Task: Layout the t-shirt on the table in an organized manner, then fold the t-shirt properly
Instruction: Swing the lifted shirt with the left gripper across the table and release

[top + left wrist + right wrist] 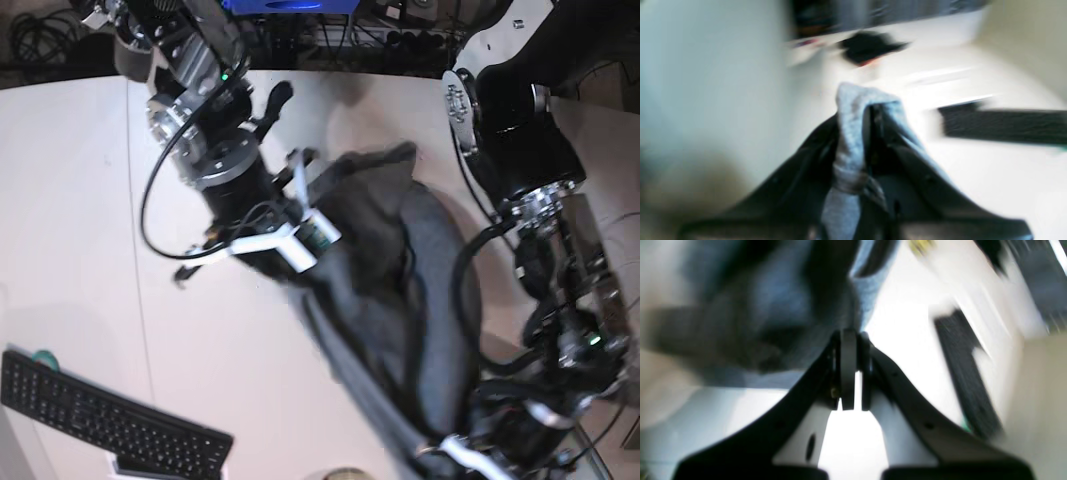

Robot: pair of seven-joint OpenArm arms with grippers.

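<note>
White surface (90, 230) under dim light, cables and dark gear along the far edge. Black keyboard (110, 420) at the near left corner, well apart from the cloth. Right arm, on the left of the base view, reaching down from the far side; right jaws (848, 340) pressed together, tips against the edge of the shirt (390, 300), though blur hides whether any cloth sits between them. Grey shirt stretched as a long crumpled band from centre toward the near right, sagging between the two arms, upper end beside the right arm, lower end at the left arm. Whether the middle touches the surface cannot be told. Left arm at the right of the base view, dropping to the near right corner; left jaws (870, 116) clamped on a bunched fold of shirt, cloth draped over the tip and trailing back toward the wrist. Keyboard and a dark blurred object beyond in the left wrist view.
</note>
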